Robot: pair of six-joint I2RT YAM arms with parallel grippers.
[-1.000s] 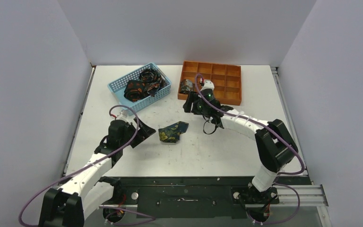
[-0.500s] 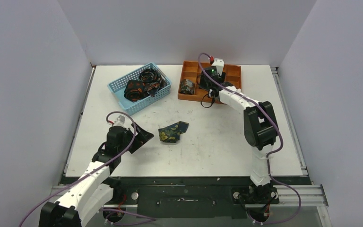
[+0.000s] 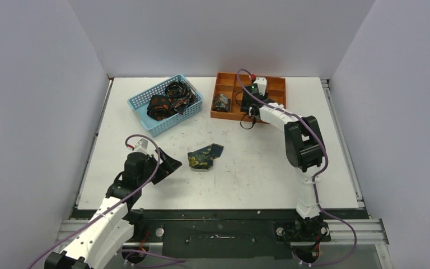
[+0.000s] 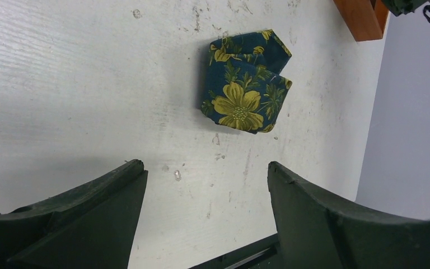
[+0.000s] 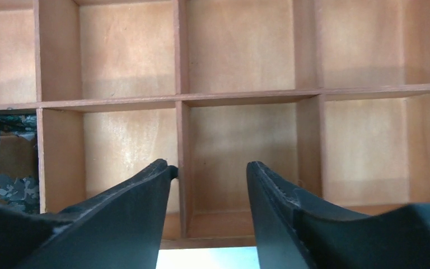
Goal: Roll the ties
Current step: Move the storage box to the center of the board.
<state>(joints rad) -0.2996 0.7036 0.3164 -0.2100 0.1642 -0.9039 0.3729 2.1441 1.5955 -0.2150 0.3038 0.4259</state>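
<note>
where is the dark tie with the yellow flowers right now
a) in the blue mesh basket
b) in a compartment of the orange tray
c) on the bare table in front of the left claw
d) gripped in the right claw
C: the left wrist view shows the floral tie lying folded on the white table, just ahead of the open left claw and touching neither finger.

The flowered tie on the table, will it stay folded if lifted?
Probably not: the tie is soft cloth, loosely folded with layers showing, so it likely flops open. Lying flat, it seems unlikely to roll.
</note>
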